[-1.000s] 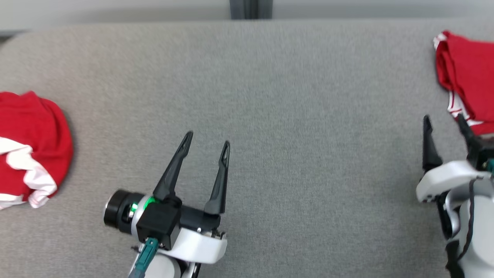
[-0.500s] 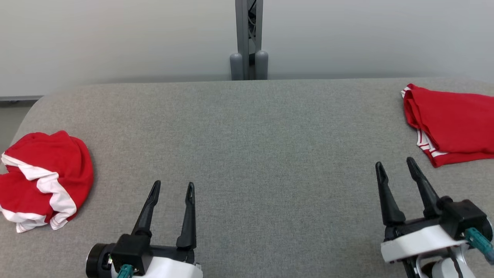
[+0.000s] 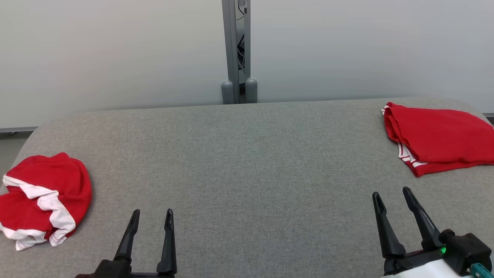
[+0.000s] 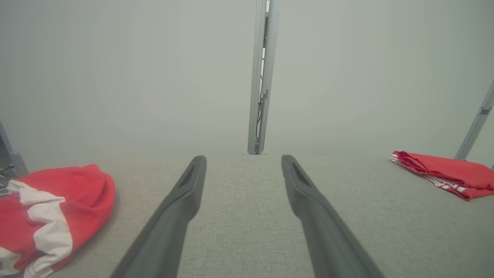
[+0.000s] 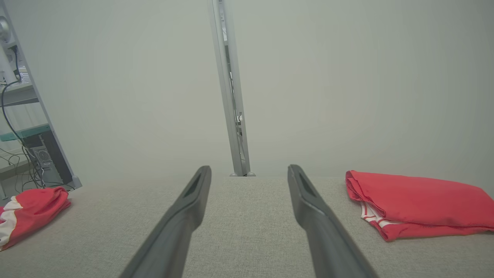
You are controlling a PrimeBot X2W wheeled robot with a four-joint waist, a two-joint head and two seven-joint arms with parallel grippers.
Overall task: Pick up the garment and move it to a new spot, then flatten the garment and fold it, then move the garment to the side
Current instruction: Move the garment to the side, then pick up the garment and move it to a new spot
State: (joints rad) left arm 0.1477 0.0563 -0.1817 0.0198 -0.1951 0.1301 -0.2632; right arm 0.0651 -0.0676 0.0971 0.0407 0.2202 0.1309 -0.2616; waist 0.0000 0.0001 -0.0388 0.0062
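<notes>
Both grippers are over the grey table [image 3: 247,170], placed here against the upright metal post [image 3: 235,50] at its far edge. Left gripper [image 3: 152,213]: jaws spread wide, nothing between the fingers, nothing touched; it is nearer than the post and a little to its left. Right gripper [image 3: 391,193]: jaws likewise wide apart and empty, well to the right of the post. Folded garment [image 3: 440,141], red with white striped trim, lies flat far right of the post, near the right gripper but apart from it. Crumpled garment [image 3: 42,193], red and white, lies bunched far left of the post.
</notes>
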